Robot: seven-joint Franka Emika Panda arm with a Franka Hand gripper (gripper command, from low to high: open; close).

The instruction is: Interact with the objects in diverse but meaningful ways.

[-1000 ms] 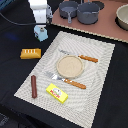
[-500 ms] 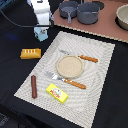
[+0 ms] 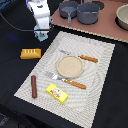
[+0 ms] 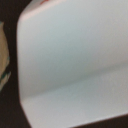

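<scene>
1. Currently the gripper (image 3: 41, 34) hangs off the far corner of the woven placemat (image 3: 95, 75), over the dark table at the exterior view's left; its fingers cannot be made out there.
2. Filling the wrist view is a pale blue carton (image 4: 75, 60) with a fold line across it, very close to the camera. Whether the jaws clamp it, or how wide they stand, I cannot tell.
3. Judged from that closeness, the step is handling the carton, so whenever it is gripped keep it level and move slowly; a light hollow box probably slips or dents easily.
4. Choose a landing spot on the placemat away from the round plate (image 3: 69, 66).
5. Near the placemat's left edge lie the bread loaf (image 3: 30, 53) and the sausage (image 3: 34, 86); the yellow box (image 3: 57, 93) sits on its near corner. Clear them all.
</scene>
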